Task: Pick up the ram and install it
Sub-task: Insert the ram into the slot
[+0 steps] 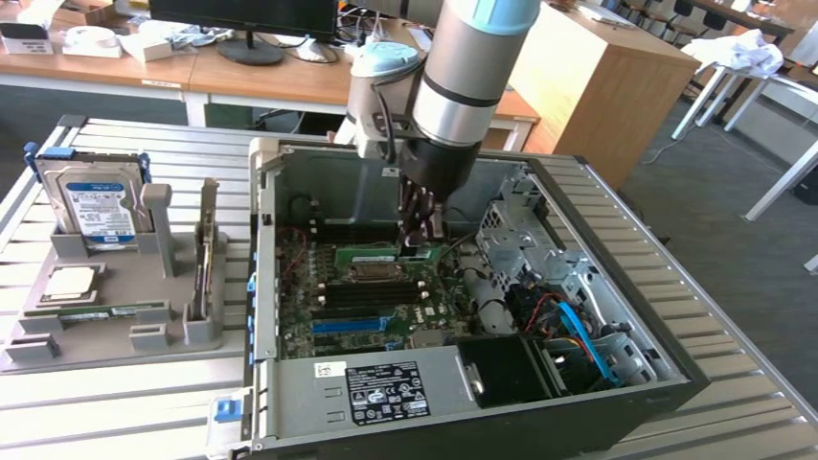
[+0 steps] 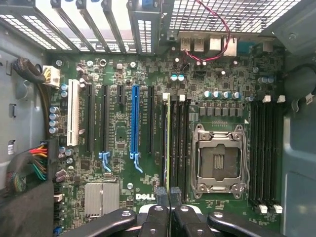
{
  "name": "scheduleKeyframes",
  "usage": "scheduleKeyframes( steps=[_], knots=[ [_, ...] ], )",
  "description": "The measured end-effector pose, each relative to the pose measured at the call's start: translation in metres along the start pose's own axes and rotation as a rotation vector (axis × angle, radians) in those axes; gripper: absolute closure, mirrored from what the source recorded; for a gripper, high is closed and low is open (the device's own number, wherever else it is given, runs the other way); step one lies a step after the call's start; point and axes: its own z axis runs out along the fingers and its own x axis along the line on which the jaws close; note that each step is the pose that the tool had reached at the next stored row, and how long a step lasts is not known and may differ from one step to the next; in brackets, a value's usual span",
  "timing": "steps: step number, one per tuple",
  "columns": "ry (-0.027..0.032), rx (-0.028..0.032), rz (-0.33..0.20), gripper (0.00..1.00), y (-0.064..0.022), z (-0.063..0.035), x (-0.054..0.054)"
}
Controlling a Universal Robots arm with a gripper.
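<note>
The ram (image 2: 167, 143) is held edge-on in my gripper above the motherboard, just beside the empty processor socket (image 2: 217, 158). In the exterior view the ram (image 1: 371, 254) is a green strip along the socket's far side. My gripper (image 2: 168, 193) is shut, with its black fingertips (image 2: 162, 193) closed on the stick partway along its length. Seen from outside, the gripper (image 1: 416, 247) reaches straight down into the open computer case (image 1: 614, 287).
A blue expansion slot (image 2: 135, 123) and black slots lie beside the ram slots; cable bundles (image 2: 37, 163) sit at the case edge. On the exterior view's left, a grey holder (image 1: 115, 331) carries a hard drive (image 1: 90, 206), a square chip (image 1: 71, 281) and another green stick (image 1: 96, 311).
</note>
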Motion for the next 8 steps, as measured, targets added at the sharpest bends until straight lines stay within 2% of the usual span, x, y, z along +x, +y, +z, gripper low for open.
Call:
scheduleKeyframes(
  steps=[8],
  knots=[
    [0.0000,0.0000,0.000,0.88,-0.0001,0.0062,0.0002]
  ],
)
